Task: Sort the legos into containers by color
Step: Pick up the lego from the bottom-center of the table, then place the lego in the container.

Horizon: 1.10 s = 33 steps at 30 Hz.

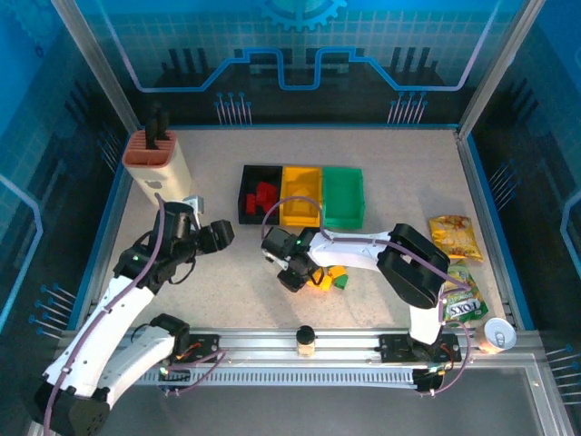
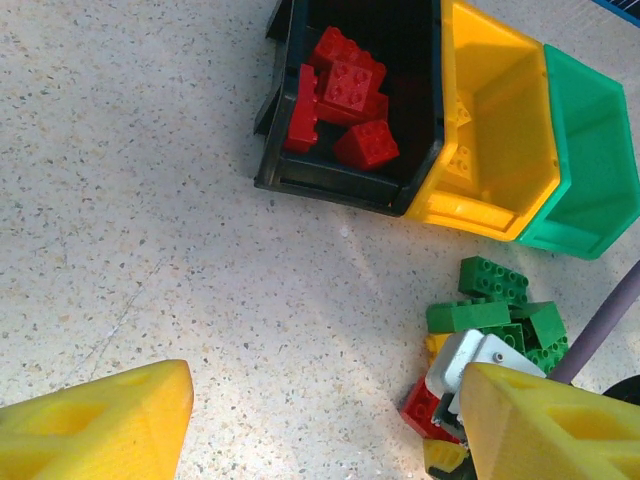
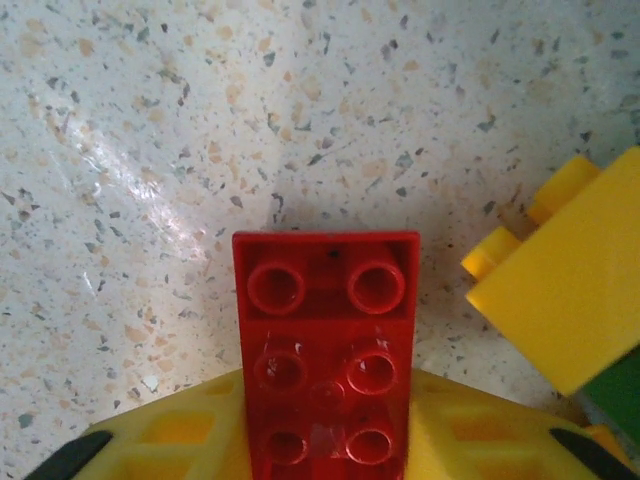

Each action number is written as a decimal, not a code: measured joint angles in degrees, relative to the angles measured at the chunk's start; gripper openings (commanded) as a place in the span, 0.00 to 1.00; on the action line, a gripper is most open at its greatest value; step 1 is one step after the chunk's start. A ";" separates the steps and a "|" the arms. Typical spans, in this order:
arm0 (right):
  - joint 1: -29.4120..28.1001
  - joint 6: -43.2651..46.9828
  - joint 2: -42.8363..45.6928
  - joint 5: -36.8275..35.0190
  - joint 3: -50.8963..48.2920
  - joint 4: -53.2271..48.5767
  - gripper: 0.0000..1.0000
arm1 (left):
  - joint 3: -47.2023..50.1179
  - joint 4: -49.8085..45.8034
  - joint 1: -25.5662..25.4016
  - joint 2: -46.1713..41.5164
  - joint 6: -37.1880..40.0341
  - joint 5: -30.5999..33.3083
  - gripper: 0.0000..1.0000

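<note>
My right gripper (image 3: pixel 326 455) is shut on a red lego (image 3: pixel 325 330), held studs-up just above the speckled table. A yellow lego (image 3: pixel 570 275) lies to its right. From above, that gripper (image 1: pixel 296 272) sits at the left of a small pile of legos (image 1: pixel 332 278). My left gripper (image 2: pixel 325 425) hangs open with nothing between its yellow fingers (image 2: pixel 100 420). Ahead of it stand the black container (image 2: pixel 330 187) with several red legos (image 2: pixel 345 95), the yellow container (image 2: pixel 500 130) and the green container (image 2: pixel 590 160). Green legos (image 2: pixel 495 310) top the pile.
A beige knife block (image 1: pixel 159 163) stands at the back left. Snack bags (image 1: pixel 454 236) and a can (image 1: pixel 497 334) lie along the right side. A small jar (image 1: pixel 306 341) stands on the front rail.
</note>
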<state>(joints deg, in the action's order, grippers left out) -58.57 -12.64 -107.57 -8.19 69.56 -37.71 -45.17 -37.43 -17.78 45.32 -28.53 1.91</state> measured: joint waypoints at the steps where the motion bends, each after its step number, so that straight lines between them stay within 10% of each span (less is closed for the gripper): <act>1: 0.00 0.07 0.09 0.00 0.15 -0.02 0.34 | 0.00 -0.07 0.00 -0.20 0.00 0.04 0.72; 14: 4.35 4.17 0.68 0.76 22.12 -1.16 0.34 | -0.02 -4.39 0.00 -3.63 -0.02 0.15 0.70; 27: 13.14 6.56 -27.10 1.05 57.02 -8.28 0.35 | 0.35 -8.87 -2.45 -9.81 -3.06 -0.94 0.70; 33: 13.22 6.69 -31.98 -0.26 63.06 -11.82 0.75 | 0.35 -9.09 -2.86 -9.81 -3.08 -0.94 0.70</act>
<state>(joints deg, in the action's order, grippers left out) -45.34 -5.96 -139.55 -8.45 132.62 -49.54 -44.82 -46.52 -20.64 35.51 -31.62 0.97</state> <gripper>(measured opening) 0.666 0.696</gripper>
